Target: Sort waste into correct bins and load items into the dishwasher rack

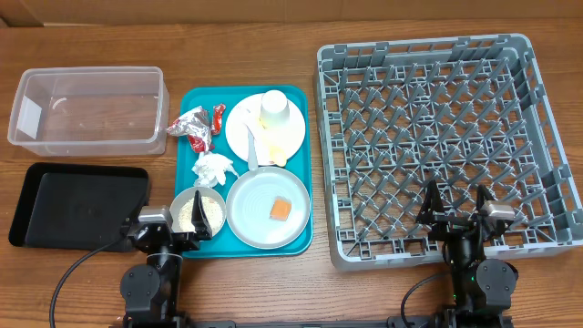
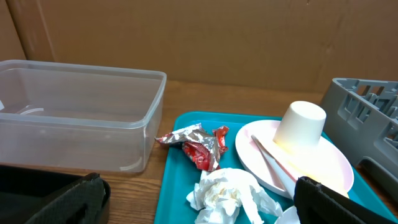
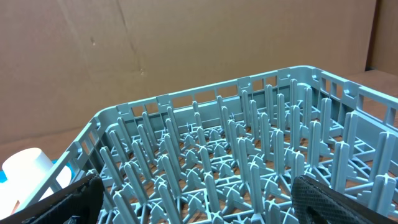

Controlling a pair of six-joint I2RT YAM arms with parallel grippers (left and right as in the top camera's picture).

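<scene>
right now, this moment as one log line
left hand open | right hand open | rack empty | clear tub empty | pink plate, napkin, wrappers on teal tray

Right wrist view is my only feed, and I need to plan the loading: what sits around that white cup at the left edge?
Observer: The white cup stands on a pale pink plate, on a teal tray left of the rack.
Operator: Anything else to load there?
Observer: A light grey plate on the same tray, nearer the robot, holds an orange food cube.
Operator: And the bins?
Observer: A clear tub and a black tray sit left of the teal tray.
</scene>
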